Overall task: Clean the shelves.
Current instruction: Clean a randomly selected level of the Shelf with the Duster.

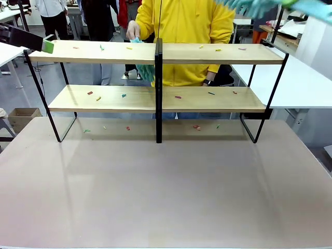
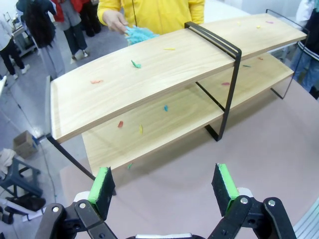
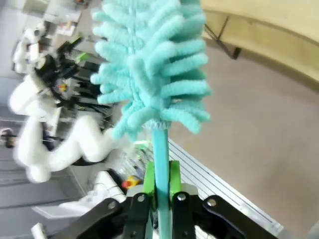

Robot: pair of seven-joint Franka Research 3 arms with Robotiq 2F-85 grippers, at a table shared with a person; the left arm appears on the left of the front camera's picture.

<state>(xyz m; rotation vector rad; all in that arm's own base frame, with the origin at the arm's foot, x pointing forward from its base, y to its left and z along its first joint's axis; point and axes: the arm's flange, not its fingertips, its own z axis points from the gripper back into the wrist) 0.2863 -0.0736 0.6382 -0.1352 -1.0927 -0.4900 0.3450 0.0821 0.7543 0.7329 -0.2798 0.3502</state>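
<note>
The right end effector (image 3: 160, 191) is clamped on the thin handle of a fluffy teal chenille duster (image 3: 149, 64), held high off the right end of the shelves (image 1: 207, 53). This two-tier light-wood rack on a black frame stands on the far part of the pinkish-grey surface (image 1: 166, 197). The left end effector (image 2: 163, 185) hovers at the rack's left end, pads apart, holding nothing.

With so narrow a grip, the handle may twist once the head presses on a board. A sweep could fling the small coloured scraps (image 1: 178, 97) onto the surface (some lie there already), snag the black centre post (image 1: 158, 88), or brush the person's hand (image 1: 133, 28) at the top board.

Around the rack are white side tables (image 1: 306, 83), a cardboard box (image 1: 21, 116) on the floor, and people standing behind.
</note>
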